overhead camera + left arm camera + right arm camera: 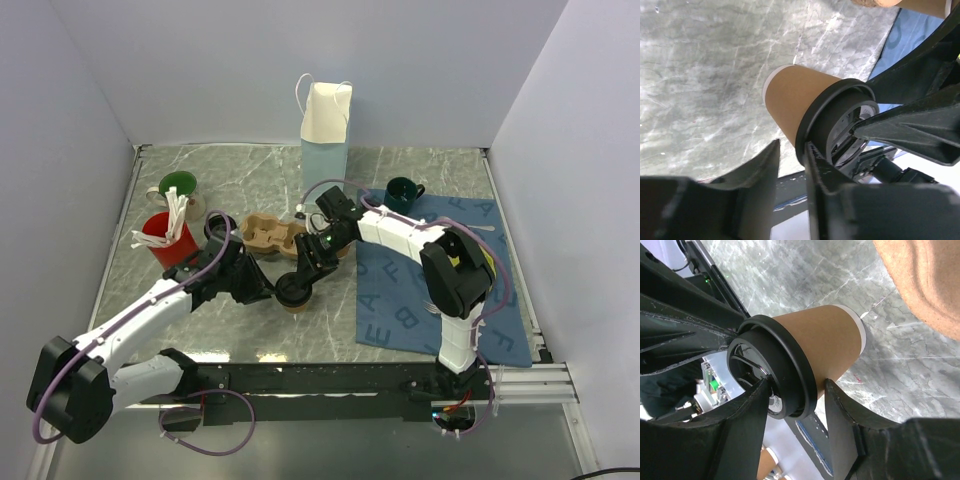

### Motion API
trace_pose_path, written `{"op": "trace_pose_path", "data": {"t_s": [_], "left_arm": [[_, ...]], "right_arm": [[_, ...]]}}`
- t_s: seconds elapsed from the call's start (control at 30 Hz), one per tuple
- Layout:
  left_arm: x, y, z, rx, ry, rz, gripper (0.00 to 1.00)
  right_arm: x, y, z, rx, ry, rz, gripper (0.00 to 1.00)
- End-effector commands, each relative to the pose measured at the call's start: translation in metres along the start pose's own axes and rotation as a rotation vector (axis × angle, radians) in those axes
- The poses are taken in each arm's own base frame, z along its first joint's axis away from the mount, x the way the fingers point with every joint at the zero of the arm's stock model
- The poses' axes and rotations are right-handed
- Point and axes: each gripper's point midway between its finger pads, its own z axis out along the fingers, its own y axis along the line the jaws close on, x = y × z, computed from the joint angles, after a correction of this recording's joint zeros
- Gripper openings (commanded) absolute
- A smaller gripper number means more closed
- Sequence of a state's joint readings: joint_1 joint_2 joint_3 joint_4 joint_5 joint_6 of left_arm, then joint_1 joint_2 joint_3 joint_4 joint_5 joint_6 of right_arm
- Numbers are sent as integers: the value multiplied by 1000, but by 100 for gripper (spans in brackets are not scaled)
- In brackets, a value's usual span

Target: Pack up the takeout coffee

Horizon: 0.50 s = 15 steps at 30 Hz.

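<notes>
The takeout coffee, a tan kraft cup with a black lid, stands on the marble table between both arms. My right gripper reaches it from the right and is shut on it. One of its fingers lies on the lid's top and the other presses the cup wall just under the rim. My left gripper comes in from the left with its jaws a little apart and the edge of the lid between them. Its right finger rests against the lid's rim. In the top view the left gripper and right gripper flank the cup.
A pulp cup carrier lies just behind the cup. A white paper bag stands at the back. A red cup with sticks and a green mug are at the left. Another dark green mug sits by a blue mat.
</notes>
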<state>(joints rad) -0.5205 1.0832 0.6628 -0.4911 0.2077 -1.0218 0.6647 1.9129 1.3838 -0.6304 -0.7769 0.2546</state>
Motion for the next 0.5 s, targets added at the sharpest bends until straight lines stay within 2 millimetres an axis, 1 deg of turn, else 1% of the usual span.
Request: {"op": "trace_pose_path", "data": {"t_s": [0.0,0.03,0.1,0.13,0.17,0.2,0.23,0.27,0.33,0.43,0.47], "left_arm": [[12,39,12,-175,40,-53,28],[15,43,13,-189,45,-57,27],[21,49,16,-201,55,-67,25],[25,51,18,-210,60,-67,24],[27,52,19,-207,57,-70,23],[32,60,22,-225,68,-83,23],[35,61,23,-224,72,-83,22],[43,65,26,-230,84,-83,22],[45,68,28,-243,88,-79,22],[38,59,26,-236,73,-53,25],[28,41,22,-206,51,-38,28]], "right_arm": [[9,-19,6,80,-10,17,47],[14,-23,8,84,-3,30,46],[15,-25,11,80,-17,37,44],[21,-30,13,85,-7,54,44],[23,-32,15,86,-8,60,43],[22,-32,17,83,-19,64,43],[28,-37,19,87,-11,80,42],[30,-38,20,92,-12,93,42],[34,-41,21,91,-16,100,42],[36,-43,20,102,-29,109,41],[36,-41,20,101,-36,117,41]]}}
